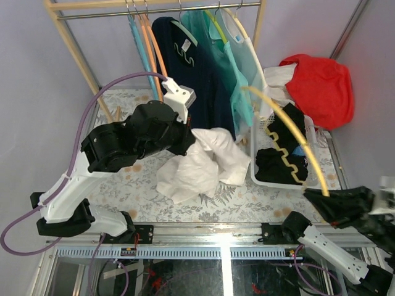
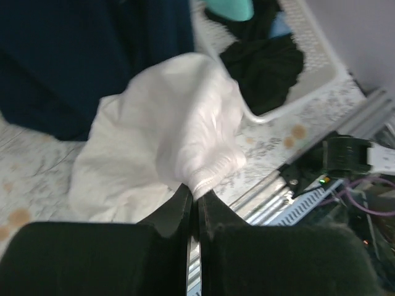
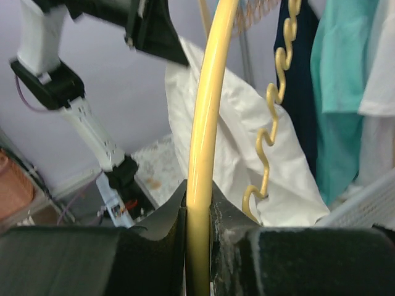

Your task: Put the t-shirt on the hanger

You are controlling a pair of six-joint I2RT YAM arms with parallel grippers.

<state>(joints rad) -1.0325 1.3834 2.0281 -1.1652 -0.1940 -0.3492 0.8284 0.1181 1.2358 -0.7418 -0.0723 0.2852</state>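
White short-sleeved cloth t-shirt (image 1: 200, 166): soft, matt, wrinkled, ribbed at the hem; thin pale yellow plastic hanger (image 3: 207, 123): smooth, slightly glossy, moulded; white plastic lattice basket (image 2: 318, 58) at the table's right edge: hard, smooth; pale wooden clothes rack frame (image 1: 72, 46): bare, matt; grey metal rail (image 1: 105, 13): smooth, with a dull sheen; leaf-printed table cover (image 1: 142, 185): matt.

White t-shirt (image 1: 203, 163), pale yellow hanger (image 3: 203, 123), leaf-printed table (image 1: 139, 185), red cloth (image 1: 321, 83)
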